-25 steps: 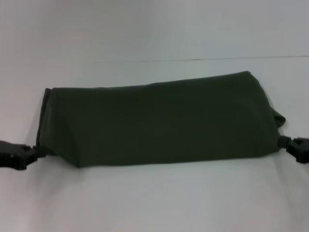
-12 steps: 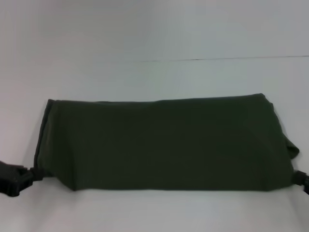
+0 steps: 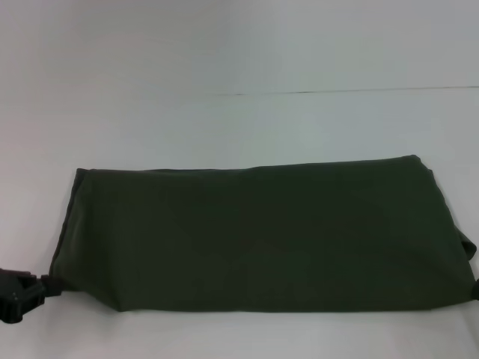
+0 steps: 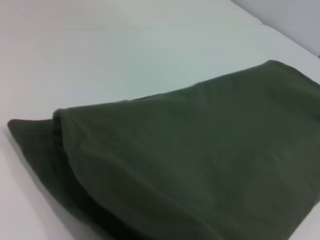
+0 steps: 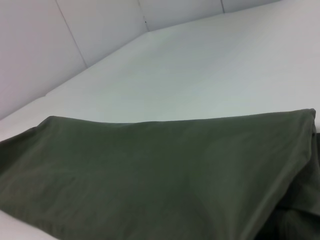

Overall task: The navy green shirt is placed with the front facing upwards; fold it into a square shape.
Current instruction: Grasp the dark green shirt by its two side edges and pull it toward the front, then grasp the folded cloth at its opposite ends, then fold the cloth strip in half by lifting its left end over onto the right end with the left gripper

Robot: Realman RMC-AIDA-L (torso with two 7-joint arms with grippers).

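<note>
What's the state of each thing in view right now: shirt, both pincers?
shirt: folded into a long band, plain side up, no lettering showing, lying across the table.
left pincer: at the shirt's near left corner, low on the table; grip unclear.
right pincer: at the shirt's near right corner, almost out of the head view.

navy green shirt folded, on white table

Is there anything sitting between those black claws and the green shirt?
Nothing visible. The left gripper is right at the near left corner of the navy green shirt, and the right gripper barely shows at its right end.
</note>
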